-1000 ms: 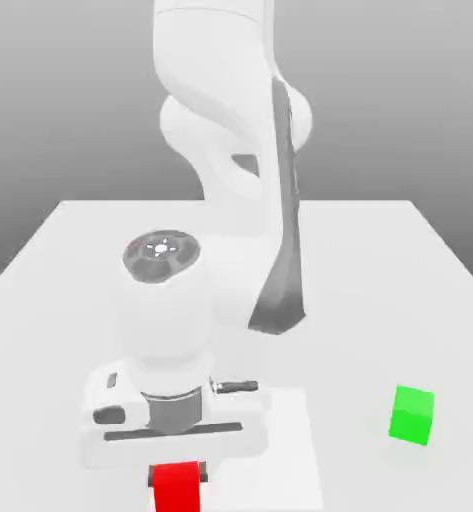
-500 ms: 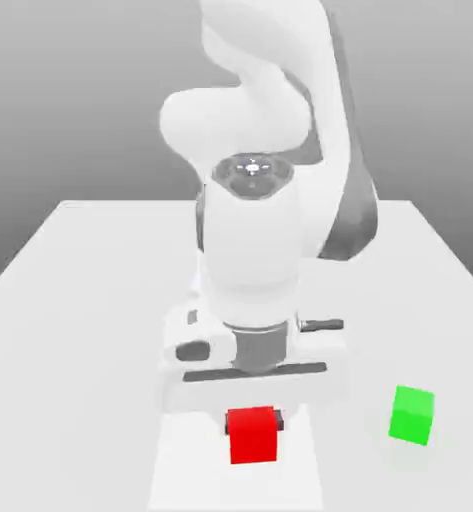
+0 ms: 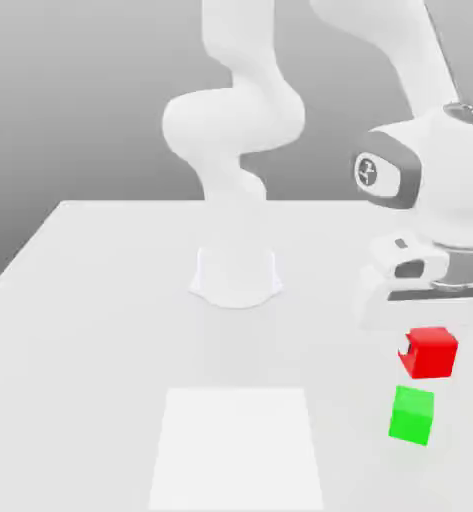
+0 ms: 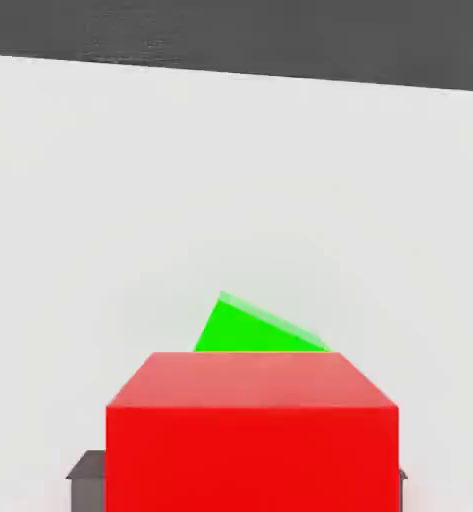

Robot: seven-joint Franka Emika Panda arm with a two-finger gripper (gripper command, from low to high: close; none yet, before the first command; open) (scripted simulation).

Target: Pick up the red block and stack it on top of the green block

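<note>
The red block (image 3: 431,352) hangs in the air at the exterior view's right, with my gripper (image 3: 427,350) shut on it. A dark fingertip (image 3: 404,353) shows at its side. The green block (image 3: 412,415) rests on the white table just below the red one, with a small gap between them. In the hand view the red block (image 4: 251,430) is close up, held between dark finger pads (image 4: 85,478), and a corner of the green block (image 4: 250,329) shows past its top edge.
The arm's round base (image 3: 236,275) stands at the middle of the white table (image 3: 110,300). A lighter square patch (image 3: 237,445) lies on the table near the front, at the exterior view's middle.
The gripper has lifted the red block from the front patch and carried it toward the exterior view's right, to just above the green block. The green block has not moved.
</note>
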